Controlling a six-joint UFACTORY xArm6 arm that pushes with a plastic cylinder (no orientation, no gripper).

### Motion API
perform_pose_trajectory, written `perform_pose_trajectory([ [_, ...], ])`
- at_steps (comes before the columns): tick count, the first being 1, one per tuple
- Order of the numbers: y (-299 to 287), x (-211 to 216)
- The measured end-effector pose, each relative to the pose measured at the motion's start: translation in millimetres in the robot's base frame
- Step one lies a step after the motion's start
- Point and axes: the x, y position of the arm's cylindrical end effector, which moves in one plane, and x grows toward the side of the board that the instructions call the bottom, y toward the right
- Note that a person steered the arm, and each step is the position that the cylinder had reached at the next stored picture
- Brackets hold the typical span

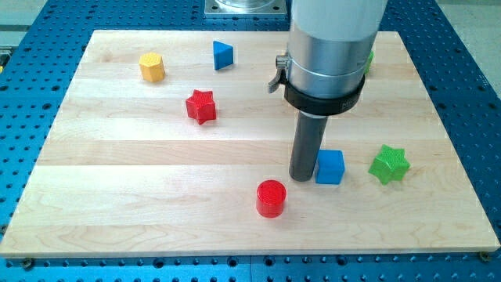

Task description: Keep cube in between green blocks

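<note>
A blue cube lies on the wooden board at the right of centre. My tip stands right against the cube's left side. A green star block lies to the right of the cube, a short gap apart. A second green block shows only as a sliver at the view's top right, mostly hidden behind the arm's grey body.
A red cylinder lies just below and left of my tip. A red star, a yellow hexagonal block and a blue triangular block lie in the upper left. The wooden board sits on a blue perforated table.
</note>
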Motion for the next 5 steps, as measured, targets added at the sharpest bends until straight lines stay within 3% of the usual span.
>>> perform_pose_trajectory([
  [1,32.9,29.0],
  [2,69.6,10.7],
  [3,73.5,-36.1],
  [5,38.0,-66.5],
])
